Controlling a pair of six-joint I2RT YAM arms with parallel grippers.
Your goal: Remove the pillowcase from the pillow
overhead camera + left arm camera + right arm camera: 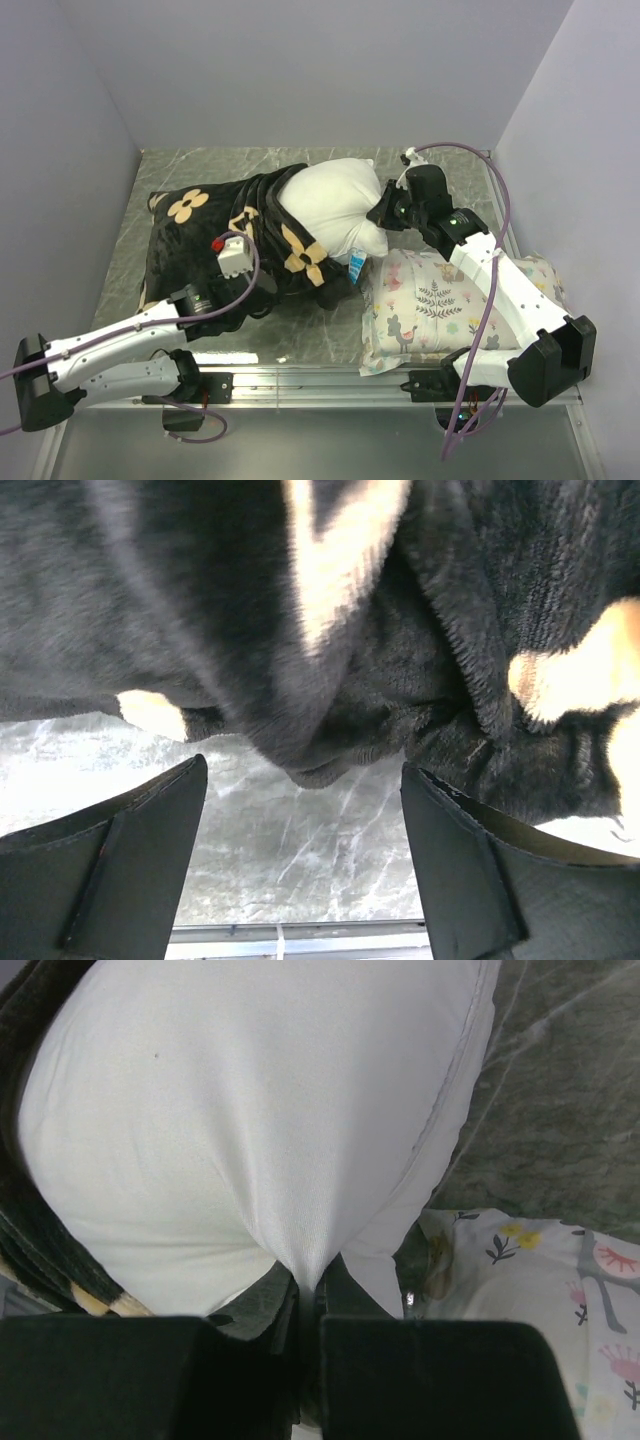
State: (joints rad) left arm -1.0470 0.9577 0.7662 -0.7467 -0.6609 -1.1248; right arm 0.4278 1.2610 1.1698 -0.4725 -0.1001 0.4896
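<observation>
Jaws of left gripper [302, 780] wide apart, nothing between them. Case [200, 600] hem hangs just above the fingertips, not pinched; bare table [300, 850] below. From above, that gripper sits at the near edge of the case, about mid-length.

Printed pillow [440, 300] lies near right, beside the work, not part of this.

Further back: pillow [330, 200] is about half out. Its white end bulges from the case mouth towards the right; the rest is inside the black fabric, which is bunched towards the left. Right gripper [308, 1295] is clamped on the pillow's near right corner; the white fabric necks down into the closed fingers.

My read: regrasp step. Right is anchoring the pillow, left is free and lined up for a new bite.

Next move calls for:
- left closing on the bunched hem only, no white fabric caught underneath
- pull case left, away from right's hold
- right keeps its pinch; a thin corner grip could slip under load
</observation>
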